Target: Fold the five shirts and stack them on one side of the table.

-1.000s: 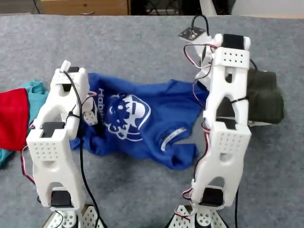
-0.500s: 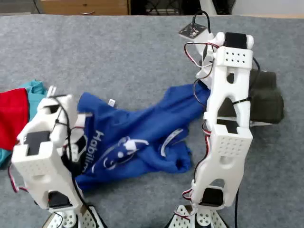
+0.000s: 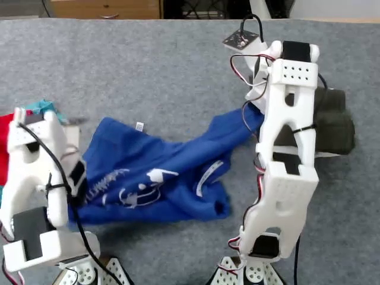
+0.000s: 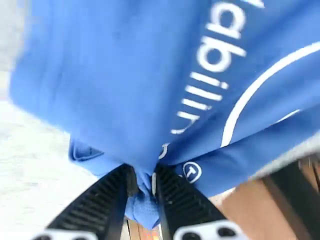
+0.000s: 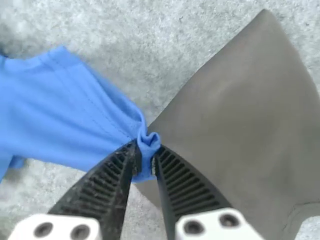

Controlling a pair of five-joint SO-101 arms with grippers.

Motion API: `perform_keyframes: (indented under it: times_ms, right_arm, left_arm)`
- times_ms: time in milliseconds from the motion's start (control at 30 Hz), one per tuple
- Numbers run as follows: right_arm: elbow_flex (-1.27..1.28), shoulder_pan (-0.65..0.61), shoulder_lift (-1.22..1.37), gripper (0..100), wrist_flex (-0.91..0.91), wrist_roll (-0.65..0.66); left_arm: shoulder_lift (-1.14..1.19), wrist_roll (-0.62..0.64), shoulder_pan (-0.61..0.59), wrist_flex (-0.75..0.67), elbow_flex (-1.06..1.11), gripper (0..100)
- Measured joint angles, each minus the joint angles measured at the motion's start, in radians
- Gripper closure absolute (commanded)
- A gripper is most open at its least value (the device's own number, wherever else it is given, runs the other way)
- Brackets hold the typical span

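- the blue shirt (image 3: 160, 178) lies rumpled across the middle of the grey surface (image 3: 148, 65), strung between both arms.
- the left fingers (image 4: 100, 200) are clamped on a bunched edge, and the right fingers (image 5: 107, 182) on a corner.
- to fold it well, pull the cloth taut and lay it flat first.
- the right wrist view shows that corner touching a dark folded shirt (image 5: 240, 125) near the right edge. the arm hides this in the high view.

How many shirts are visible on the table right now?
4. The blue shirt lies stretched across the centre. The dark folded shirt is at the right side. The red shirt is at the left edge, with the teal shirt beside it. A fifth may be hidden.
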Motion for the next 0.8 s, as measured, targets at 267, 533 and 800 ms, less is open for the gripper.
perform_keyframes:
  times_ms: [267,533,800]
  right_arm:
    - [0.071,-0.017,-0.077,98.4,-0.002,0.026]
    - [0.071,-0.020,-0.077,98.4,-0.002,0.026]
    - [0.071,-0.018,-0.077,98.4,-0.002,0.026]
  left_arm:
    - [0.046,-0.038,0.000,0.005,-0.463,93]
    - [0.089,-0.164,0.009,0.011,-0.486,97]
    - [0.063,-0.508,-0.181,0.011,-0.127,97]
